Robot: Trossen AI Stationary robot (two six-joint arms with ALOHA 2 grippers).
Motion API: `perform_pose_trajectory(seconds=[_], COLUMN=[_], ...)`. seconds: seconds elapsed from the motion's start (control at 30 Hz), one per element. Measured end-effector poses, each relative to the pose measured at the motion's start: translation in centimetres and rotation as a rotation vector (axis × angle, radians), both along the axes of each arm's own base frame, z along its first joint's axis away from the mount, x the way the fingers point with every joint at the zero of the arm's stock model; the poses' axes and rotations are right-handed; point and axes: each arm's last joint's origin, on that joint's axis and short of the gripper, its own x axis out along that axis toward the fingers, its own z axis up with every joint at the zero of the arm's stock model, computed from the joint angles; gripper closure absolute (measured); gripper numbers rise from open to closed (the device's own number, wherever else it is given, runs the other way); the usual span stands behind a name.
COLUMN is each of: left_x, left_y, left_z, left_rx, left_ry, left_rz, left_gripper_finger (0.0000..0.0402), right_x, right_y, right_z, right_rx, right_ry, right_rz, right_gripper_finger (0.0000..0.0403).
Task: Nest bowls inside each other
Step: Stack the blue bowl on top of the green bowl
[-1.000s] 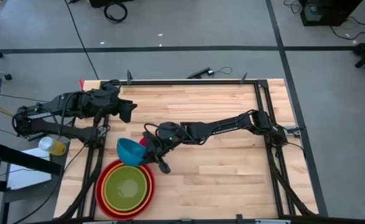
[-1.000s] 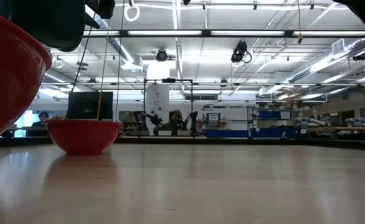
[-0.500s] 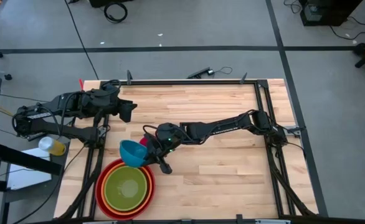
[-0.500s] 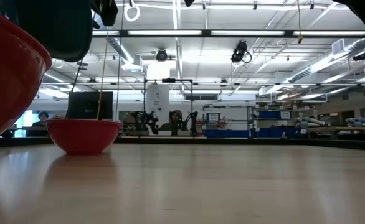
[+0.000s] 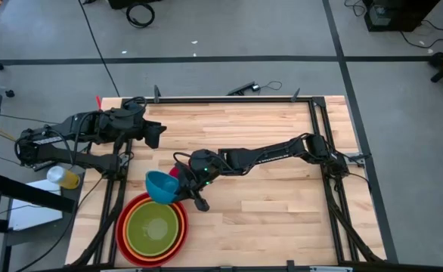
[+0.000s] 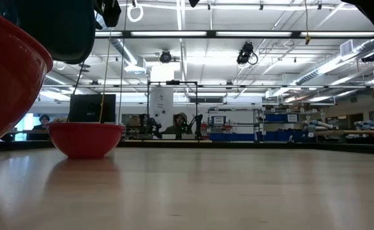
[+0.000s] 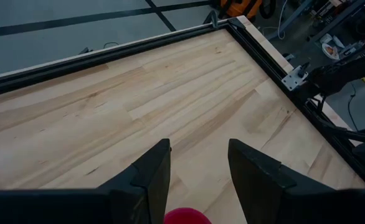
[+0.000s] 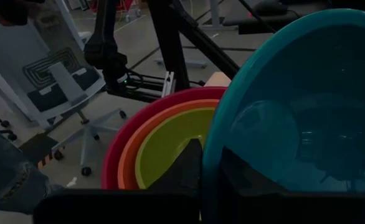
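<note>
Three bowls nested at desk [image 5: 282, 189] front-left: red [image 5: 123, 227], orange [image 5: 183, 227], lime green [image 5: 155, 227] | right pincer [image 5: 178, 190] clamped on blue bowl [image 5: 159, 186] rim, just above stack edge | magenta bowl [image 5: 174, 171] behind | left pincer [image 5: 157, 134] open, back-left

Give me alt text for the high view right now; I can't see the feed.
Seen from above, the right gripper holds the blue bowl tilted by its rim above the far edge of the stack of lime green bowl inside orange bowl inside red bowl. The small magenta bowl peeks out beside the gripper. The left gripper waits open at the table's far-left corner.
</note>
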Motion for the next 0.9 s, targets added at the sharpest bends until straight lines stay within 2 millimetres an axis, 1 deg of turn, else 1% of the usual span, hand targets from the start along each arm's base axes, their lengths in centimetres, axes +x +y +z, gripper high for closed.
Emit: perform_pose_trajectory(seconds=[0.5,0.9], left_x=[0.2,1.6], left_y=[0.0,0.1], left_z=[-0.1,-0.8], left_rx=[-0.005,-0.014], left_ry=[0.008,0.059], left_rz=[0.003,0.006], left_gripper_finger=[0.0239,0.0239], right_x=[-0.1,-0.3], right_y=[-0.1,0.0], right_z=[-0.2,-0.6], right_rx=[-0.003,0.007], right_ry=[0.03,0.071], right_rz=[0.0,0.039], right_gripper_finger=[0.0379,0.0379])
